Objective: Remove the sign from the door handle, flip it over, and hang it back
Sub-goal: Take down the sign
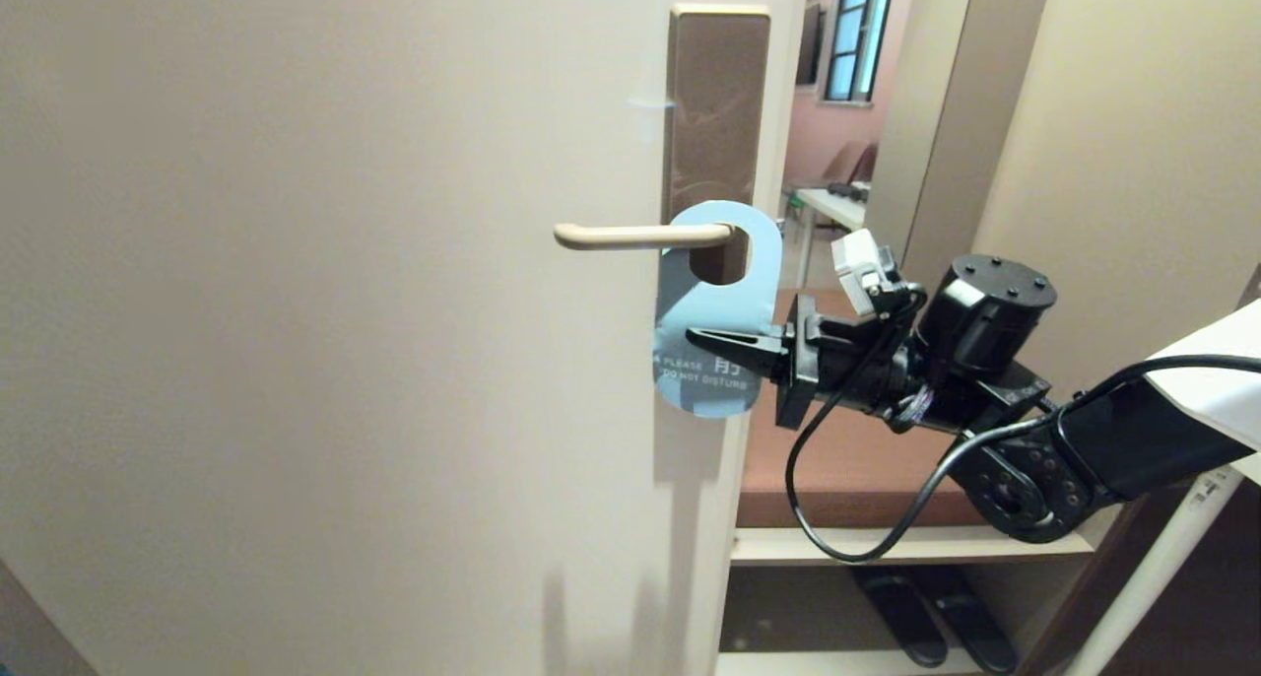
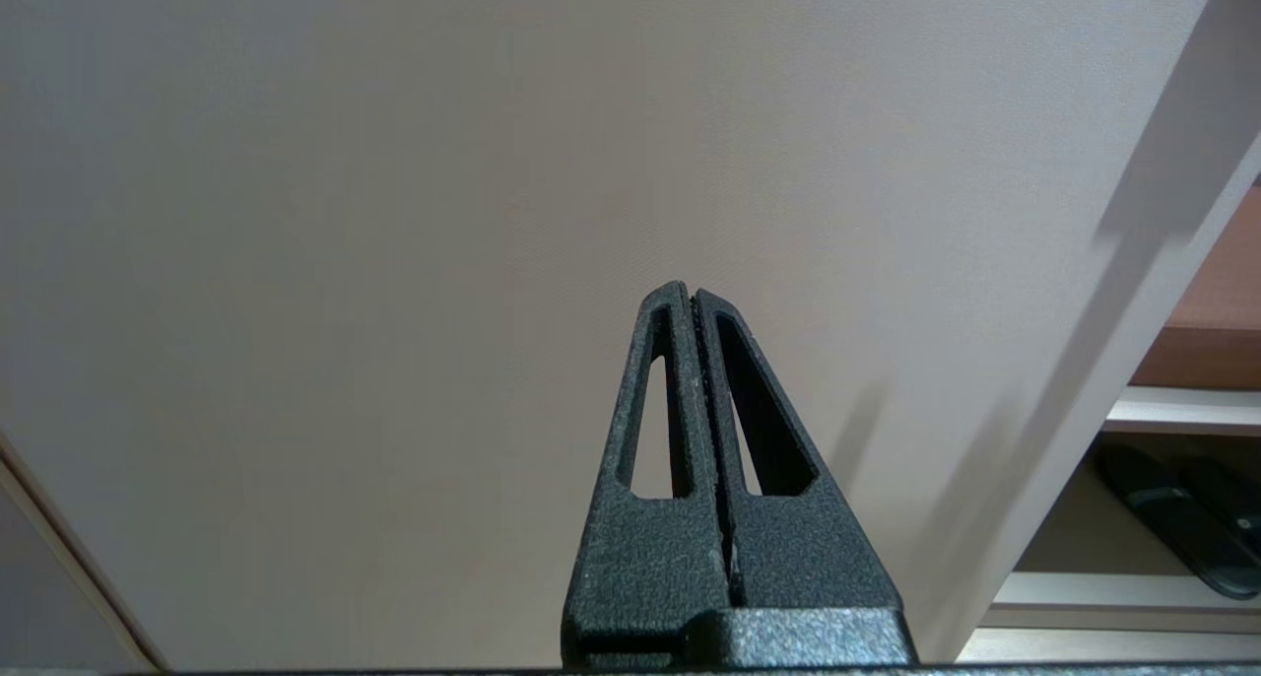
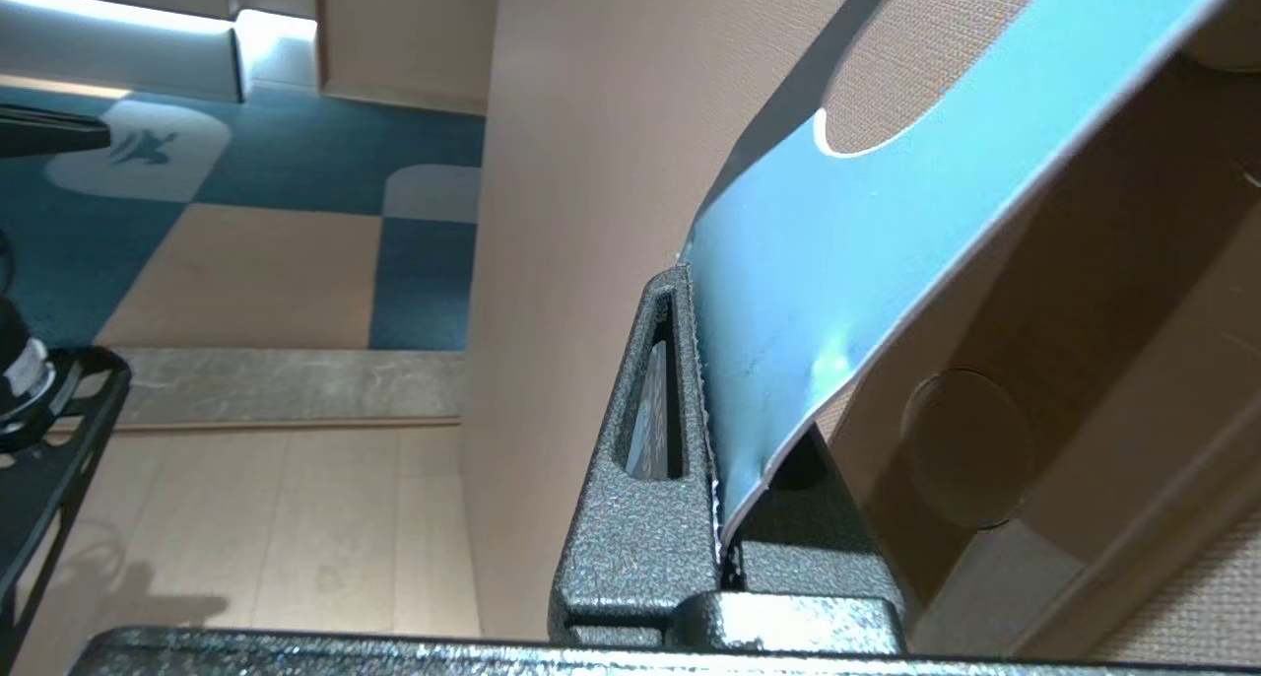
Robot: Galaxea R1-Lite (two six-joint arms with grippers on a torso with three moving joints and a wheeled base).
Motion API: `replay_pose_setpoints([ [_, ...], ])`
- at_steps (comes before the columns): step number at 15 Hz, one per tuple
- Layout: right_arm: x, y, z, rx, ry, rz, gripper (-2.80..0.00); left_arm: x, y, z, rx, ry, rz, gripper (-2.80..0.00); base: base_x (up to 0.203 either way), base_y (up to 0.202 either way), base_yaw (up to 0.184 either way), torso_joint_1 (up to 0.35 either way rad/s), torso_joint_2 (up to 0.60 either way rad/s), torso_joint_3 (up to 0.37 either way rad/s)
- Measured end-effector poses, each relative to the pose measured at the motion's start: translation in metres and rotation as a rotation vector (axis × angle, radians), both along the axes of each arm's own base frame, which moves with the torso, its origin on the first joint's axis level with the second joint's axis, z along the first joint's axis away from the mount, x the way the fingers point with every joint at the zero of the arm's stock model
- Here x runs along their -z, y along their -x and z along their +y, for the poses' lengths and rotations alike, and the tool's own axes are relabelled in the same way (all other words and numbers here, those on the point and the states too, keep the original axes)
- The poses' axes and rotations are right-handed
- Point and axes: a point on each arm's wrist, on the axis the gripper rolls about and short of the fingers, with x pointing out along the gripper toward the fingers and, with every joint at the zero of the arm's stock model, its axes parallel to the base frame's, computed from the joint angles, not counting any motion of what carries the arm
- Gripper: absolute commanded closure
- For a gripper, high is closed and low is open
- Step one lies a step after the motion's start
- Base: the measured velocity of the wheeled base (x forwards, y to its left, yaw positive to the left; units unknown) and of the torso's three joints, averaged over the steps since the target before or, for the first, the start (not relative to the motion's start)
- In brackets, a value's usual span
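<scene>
Jaws of right gripper clamped on the sign, pinching its lower half from the door's free edge; left gripper pressed together on nothing, parked low before the door. Hung by its round hole over the door handle, blue face outward, against the brown plate. Judged light, thin and springy: bowed already in the right wrist view, so likely to flex or crease under a hard pinch. Best held mid-body near the edge, clear of the hole, slid along the lever to free it.
</scene>
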Motion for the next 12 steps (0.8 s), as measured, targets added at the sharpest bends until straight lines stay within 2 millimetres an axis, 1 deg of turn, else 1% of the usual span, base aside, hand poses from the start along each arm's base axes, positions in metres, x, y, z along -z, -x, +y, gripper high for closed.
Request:
replay_pose_setpoints([
  [4, 0.002, 0.008, 0.002, 0.017, 0.013, -0.006, 0.0, 0.0, 0.0, 0.0, -0.001, 0.0, 0.0, 0.0, 0.0, 0.0, 0.0, 0.0, 0.0, 0.0],
  [8, 0.002, 0.014, 0.012, 0.11, 0.028, -0.025, 0.0, 0.0, 0.0, 0.0, -0.001, 0.001, 0.0, 0.0, 0.0, 0.0, 0.0, 0.0, 0.0, 0.0],
  [12, 0.003, 0.017, 0.016, 0.166, 0.05, -0.053, 0.0, 0.0, 0.0, 0.0, -0.001, 0.0, 0.0, 0.0, 0.0, 0.0, 0.0, 0.0, 0.0, 0.0],
])
